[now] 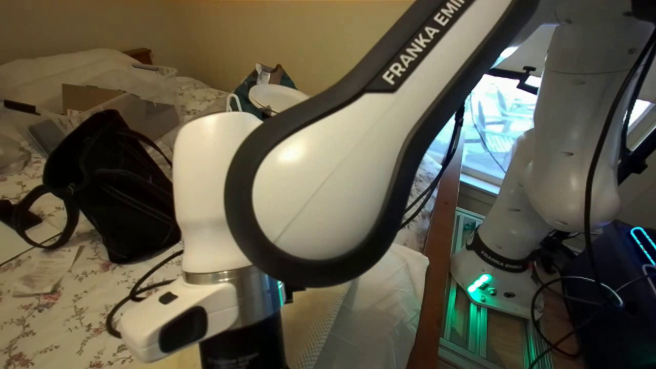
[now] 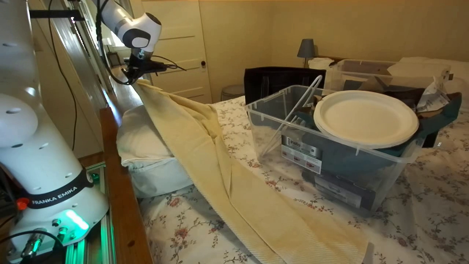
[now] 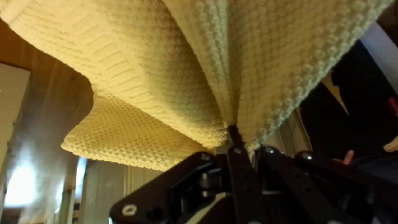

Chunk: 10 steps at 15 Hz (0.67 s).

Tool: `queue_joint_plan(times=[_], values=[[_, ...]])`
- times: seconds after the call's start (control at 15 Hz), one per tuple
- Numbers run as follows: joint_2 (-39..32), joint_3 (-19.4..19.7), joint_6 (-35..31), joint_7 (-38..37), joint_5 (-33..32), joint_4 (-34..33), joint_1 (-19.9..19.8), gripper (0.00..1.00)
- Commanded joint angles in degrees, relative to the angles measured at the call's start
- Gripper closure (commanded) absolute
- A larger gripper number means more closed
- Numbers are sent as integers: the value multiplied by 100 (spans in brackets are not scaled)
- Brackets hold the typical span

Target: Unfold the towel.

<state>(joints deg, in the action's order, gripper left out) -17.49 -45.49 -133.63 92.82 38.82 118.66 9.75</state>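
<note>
The pale-yellow towel (image 2: 220,176) runs in a long folded strip over the bed in an exterior view. Its near end lies flat on the floral bedspread, and its far end is lifted. My gripper (image 2: 132,79) holds that raised end above the white folded bedding. In the wrist view the gripper (image 3: 244,140) is shut on a bunched edge of the towel (image 3: 174,74), which fans out in folds from the fingers. A loose towel flap hangs to the left there. In an exterior view a strip of towel (image 1: 312,320) shows behind the wrist; the fingers are out of view.
A clear bin (image 2: 329,172) with white plates (image 2: 366,117) stands beside the towel. A black bag (image 1: 118,195) sits on the bed. White folded bedding (image 2: 146,135) lies by the wooden bed rail (image 2: 122,198). A person in dark clothes (image 3: 363,109) shows in the wrist view.
</note>
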Motion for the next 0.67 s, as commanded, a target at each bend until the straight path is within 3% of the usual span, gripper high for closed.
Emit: queue_joint_plan(times=[0.0, 0.27, 0.6], values=[[231, -230, 193, 1372, 1327, 363, -194, 68], [688, 343, -256, 1167, 1723, 708, 16, 42], [919, 1086, -839, 683, 1478, 653, 293, 8]])
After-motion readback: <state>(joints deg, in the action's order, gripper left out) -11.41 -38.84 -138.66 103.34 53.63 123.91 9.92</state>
